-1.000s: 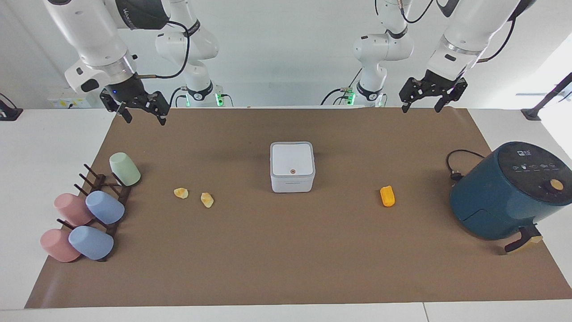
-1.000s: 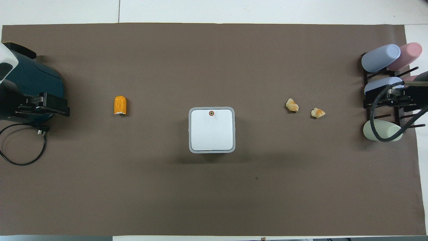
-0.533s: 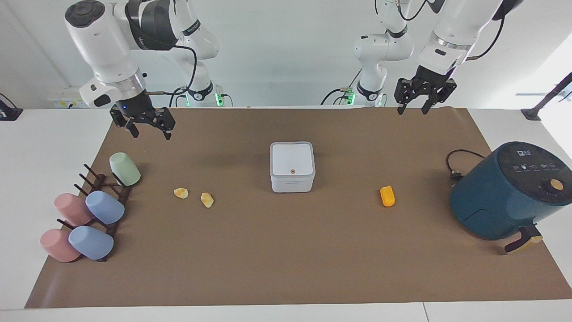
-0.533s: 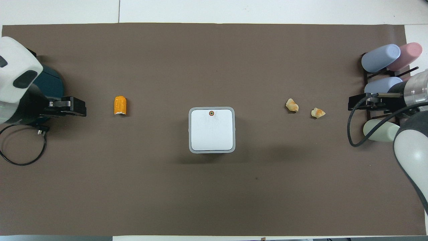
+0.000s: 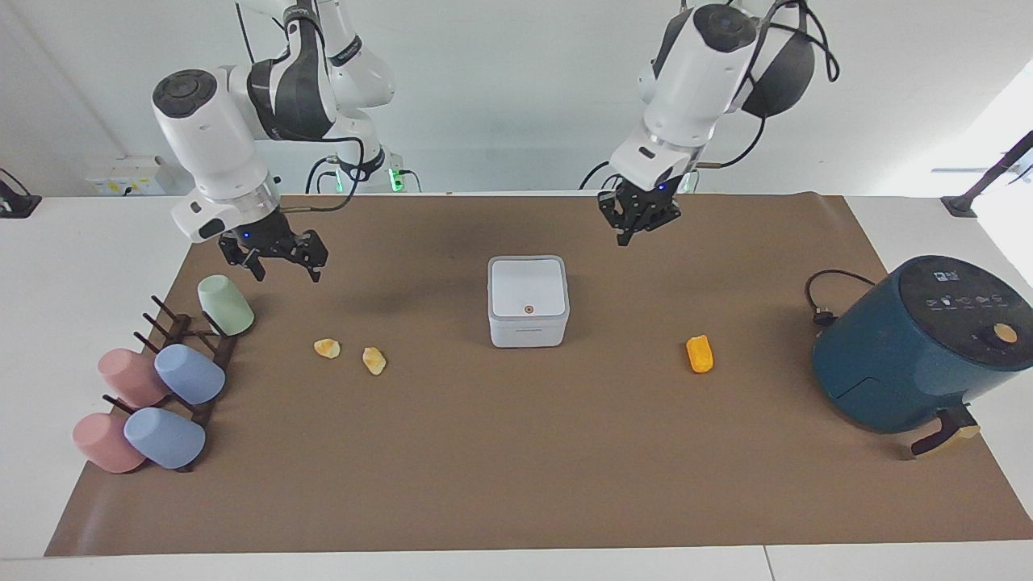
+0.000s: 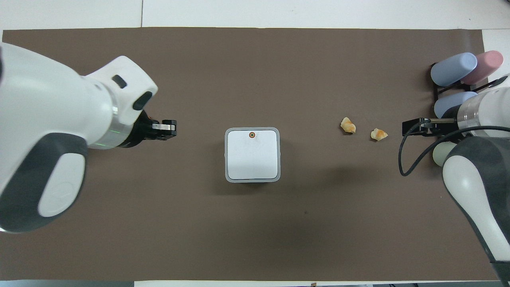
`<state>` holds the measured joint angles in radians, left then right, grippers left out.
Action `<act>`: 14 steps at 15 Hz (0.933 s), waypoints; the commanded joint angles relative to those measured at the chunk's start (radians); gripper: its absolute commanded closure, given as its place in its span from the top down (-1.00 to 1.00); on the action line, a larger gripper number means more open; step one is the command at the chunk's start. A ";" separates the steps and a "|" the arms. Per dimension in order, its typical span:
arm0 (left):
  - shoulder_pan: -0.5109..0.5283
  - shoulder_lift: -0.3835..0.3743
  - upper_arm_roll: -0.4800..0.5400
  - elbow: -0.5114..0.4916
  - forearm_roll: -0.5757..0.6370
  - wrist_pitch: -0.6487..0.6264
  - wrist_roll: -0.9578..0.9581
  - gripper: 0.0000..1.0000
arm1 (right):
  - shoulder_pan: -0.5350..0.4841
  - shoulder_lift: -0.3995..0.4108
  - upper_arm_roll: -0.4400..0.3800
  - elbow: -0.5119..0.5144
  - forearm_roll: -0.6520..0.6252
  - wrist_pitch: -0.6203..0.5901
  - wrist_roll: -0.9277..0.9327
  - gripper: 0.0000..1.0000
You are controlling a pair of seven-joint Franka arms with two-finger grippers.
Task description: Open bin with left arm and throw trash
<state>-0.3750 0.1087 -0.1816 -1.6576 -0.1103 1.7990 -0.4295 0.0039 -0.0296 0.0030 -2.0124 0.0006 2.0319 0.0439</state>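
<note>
The white bin [image 5: 528, 300] stands mid-mat with its lid shut and its round button [image 5: 528, 308] on top; it also shows in the overhead view [image 6: 252, 154]. Two pale yellow-orange lumps [image 5: 327, 348] [image 5: 374, 360] lie toward the right arm's end, also seen overhead [image 6: 348, 125] [image 6: 378, 134]. The bright orange piece [image 5: 700, 353] lies toward the left arm's end; overhead the left arm hides it. My left gripper [image 5: 641, 226] [image 6: 165, 128] is in the air over the mat beside the bin, shut and empty. My right gripper [image 5: 278, 262] [image 6: 414, 125] is open and empty, over the mat near the green cup.
A dark teal air fryer [image 5: 912, 347] with its cable [image 5: 823, 294] stands at the left arm's end. A black rack with pastel cups [image 5: 186, 363] [image 6: 454, 67] stands at the right arm's end. The brown mat [image 5: 516, 468] covers the table.
Both arms have swung in over the mat. The left gripper moved from the table's end toward the bin and closed. The right gripper came down toward the green cup and the lumps.
</note>
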 commanded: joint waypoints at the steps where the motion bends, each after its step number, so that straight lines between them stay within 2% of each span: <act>1: -0.080 0.172 0.016 0.140 0.020 0.028 -0.089 -1.00 | -0.012 0.046 0.008 -0.061 0.018 0.129 -0.048 1.00; 3: -0.108 0.200 0.014 0.147 0.020 0.089 -0.117 -1.00 | -0.010 0.092 0.008 -0.084 0.018 0.200 -0.068 1.00; 6: -0.136 0.243 0.016 0.141 0.021 0.161 -0.129 -1.00 | -0.004 0.120 0.008 -0.173 0.016 0.383 -0.085 1.00; 7: -0.136 0.258 0.016 0.141 0.021 0.183 -0.130 -1.00 | -0.004 0.155 0.008 -0.178 0.016 0.421 -0.104 1.00; 10: -0.143 0.284 0.016 0.131 0.023 0.217 -0.132 -1.00 | -0.007 0.243 0.008 -0.178 0.016 0.499 -0.108 1.00; 14: -0.144 0.284 0.017 0.096 0.024 0.253 -0.130 -1.00 | -0.005 0.249 0.009 -0.189 0.016 0.490 -0.110 1.00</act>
<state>-0.4994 0.3977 -0.1803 -1.5437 -0.1041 2.0184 -0.5418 0.0068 0.2341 0.0060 -2.1899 0.0006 2.5189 -0.0310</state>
